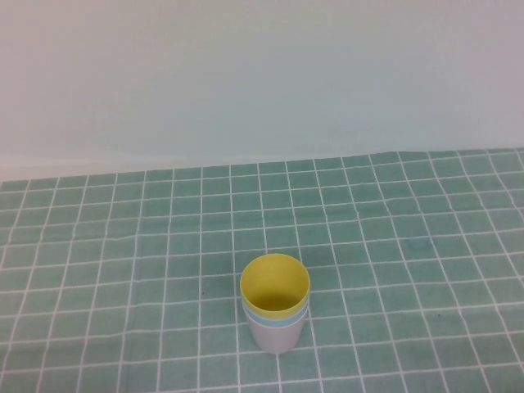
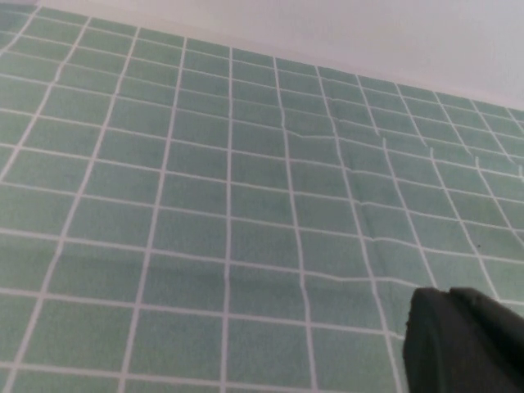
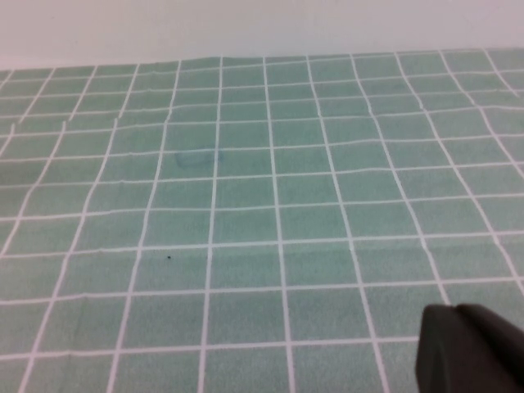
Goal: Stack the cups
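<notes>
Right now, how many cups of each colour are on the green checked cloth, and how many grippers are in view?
Yellow plastic cup, top of stack: 1
Light blue plastic cup, middle: 1
Pale pink plastic cup, bottom: 1
Dark grippers, left gripper and right gripper, both shut, away from the cups: 2
Total: 5

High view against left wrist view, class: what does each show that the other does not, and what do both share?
Only the high view shows the cups nested in one stack: yellow cup on top, light blue cup in the middle, pale pink cup at the bottom. Only the left wrist view shows the left gripper, shut, above bare cloth; the right gripper appears in neither. Both show the green checked tablecloth and white wall.
</notes>
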Available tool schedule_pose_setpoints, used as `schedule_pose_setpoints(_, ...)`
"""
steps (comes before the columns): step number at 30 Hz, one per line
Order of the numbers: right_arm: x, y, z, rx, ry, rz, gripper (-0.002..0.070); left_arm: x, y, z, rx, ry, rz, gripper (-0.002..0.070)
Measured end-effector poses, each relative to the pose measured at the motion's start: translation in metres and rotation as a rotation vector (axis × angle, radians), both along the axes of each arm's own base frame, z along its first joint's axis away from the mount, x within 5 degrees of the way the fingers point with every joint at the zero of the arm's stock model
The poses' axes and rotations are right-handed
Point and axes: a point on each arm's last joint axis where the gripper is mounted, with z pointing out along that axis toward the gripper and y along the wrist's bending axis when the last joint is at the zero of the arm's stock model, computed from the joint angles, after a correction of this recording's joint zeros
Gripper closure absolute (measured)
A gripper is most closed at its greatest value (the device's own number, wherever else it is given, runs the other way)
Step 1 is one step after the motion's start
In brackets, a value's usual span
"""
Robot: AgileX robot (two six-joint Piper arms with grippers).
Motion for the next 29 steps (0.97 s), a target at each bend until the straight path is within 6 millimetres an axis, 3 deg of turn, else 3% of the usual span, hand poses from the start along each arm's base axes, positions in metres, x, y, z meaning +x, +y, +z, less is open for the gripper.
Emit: schedule_pose_setpoints(29, 0.0000, 0.0009, 0.0000, 0.023, 0.001, 0.002, 0.0678, -0.0001, -0.0012, 0.0000, -0.035, 0.004, -0.004, 0.0676)
